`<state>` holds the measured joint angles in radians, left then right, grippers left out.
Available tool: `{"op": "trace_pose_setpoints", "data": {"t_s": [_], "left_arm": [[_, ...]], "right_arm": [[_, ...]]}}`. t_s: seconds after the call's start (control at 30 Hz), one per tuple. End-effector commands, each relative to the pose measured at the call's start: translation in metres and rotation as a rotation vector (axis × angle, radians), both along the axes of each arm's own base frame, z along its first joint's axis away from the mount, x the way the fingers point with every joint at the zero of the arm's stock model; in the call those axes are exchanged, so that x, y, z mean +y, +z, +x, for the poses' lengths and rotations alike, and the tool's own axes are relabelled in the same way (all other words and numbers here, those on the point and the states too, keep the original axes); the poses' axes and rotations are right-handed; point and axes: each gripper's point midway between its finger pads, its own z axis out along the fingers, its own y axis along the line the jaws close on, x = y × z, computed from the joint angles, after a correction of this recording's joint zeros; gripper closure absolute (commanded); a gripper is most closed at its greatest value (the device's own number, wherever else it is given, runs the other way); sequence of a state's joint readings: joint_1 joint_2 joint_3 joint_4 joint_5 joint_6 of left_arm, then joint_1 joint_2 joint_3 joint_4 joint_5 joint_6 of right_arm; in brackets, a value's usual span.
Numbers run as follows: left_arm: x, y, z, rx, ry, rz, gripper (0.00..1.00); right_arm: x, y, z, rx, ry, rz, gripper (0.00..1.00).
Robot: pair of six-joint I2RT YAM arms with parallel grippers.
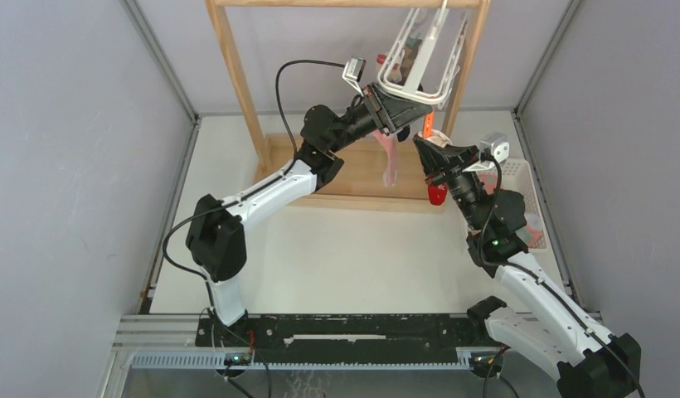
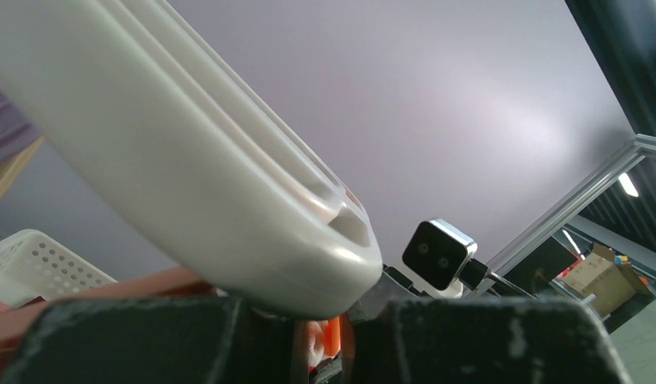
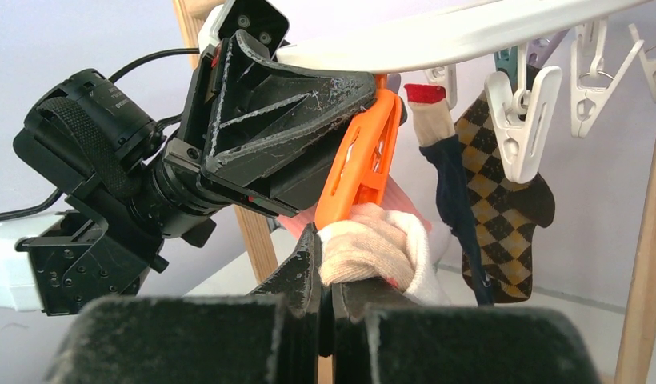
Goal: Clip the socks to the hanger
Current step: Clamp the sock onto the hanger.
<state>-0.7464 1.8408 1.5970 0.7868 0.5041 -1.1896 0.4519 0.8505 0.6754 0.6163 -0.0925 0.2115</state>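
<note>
The right gripper [image 3: 326, 280] was pinched shut on a sock [image 3: 365, 248] by its cream cuff, beneath the orange clip [image 3: 361, 156] at frame centre, clear only in its wrist view. The left gripper [image 2: 313, 320] clamped the clip on the hanger [image 2: 189, 176], whose white rim filled its own view.

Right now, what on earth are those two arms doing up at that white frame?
They are pegging socks up to dry. The left gripper is clamped on the orange clip just under the edge of the white hanger, which hangs from the wooden rack. The right gripper pinches a cream-cuffed sock and holds it up against the orange clip; whether the clip has bitten yet is unclear. An argyle sock and a dark sock hang clipped nearby.
</note>
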Motion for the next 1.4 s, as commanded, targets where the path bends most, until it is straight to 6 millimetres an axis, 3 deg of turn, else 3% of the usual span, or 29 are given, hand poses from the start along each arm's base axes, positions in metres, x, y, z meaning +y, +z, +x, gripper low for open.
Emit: {"op": "trace_pose_setpoints", "data": {"t_s": [0.0,0.1,0.43,0.5,0.6,0.73,0.97,1.2,1.37], "left_arm": [[-0.007,-0.004,-0.013,0.025,-0.082,0.017,0.81],[-0.007,-0.004,-0.013,0.025,-0.083,0.016,0.66],[-0.005,-0.005,-0.010,0.031,-0.074,0.017,0.48],[-0.005,-0.005,-0.010,0.031,-0.072,0.017,0.44],[-0.004,-0.006,-0.009,0.033,-0.069,0.017,0.39],[-0.003,-0.007,-0.007,0.035,-0.063,0.017,0.32],[0.000,-0.008,-0.004,0.042,-0.058,0.012,0.27],[0.004,-0.012,0.002,0.059,-0.040,0.006,0.15],[0.005,-0.013,0.006,0.062,-0.032,0.005,0.13]], "right_arm": [[-0.009,0.036,-0.002,-0.082,-0.025,0.050,1.00],[-0.008,0.037,-0.001,-0.082,-0.025,0.049,1.00],[-0.011,0.038,0.003,-0.080,-0.047,0.045,1.00],[-0.012,0.038,0.003,-0.080,-0.051,0.046,0.89],[-0.014,0.038,0.003,-0.078,-0.058,0.046,0.58],[-0.019,0.035,0.002,-0.065,-0.079,0.042,0.40],[-0.028,0.010,0.002,-0.004,-0.107,0.033,0.32],[-0.043,-0.038,-0.014,0.084,-0.137,0.007,0.31],[-0.057,-0.068,-0.028,0.144,-0.170,0.025,0.31]]}}
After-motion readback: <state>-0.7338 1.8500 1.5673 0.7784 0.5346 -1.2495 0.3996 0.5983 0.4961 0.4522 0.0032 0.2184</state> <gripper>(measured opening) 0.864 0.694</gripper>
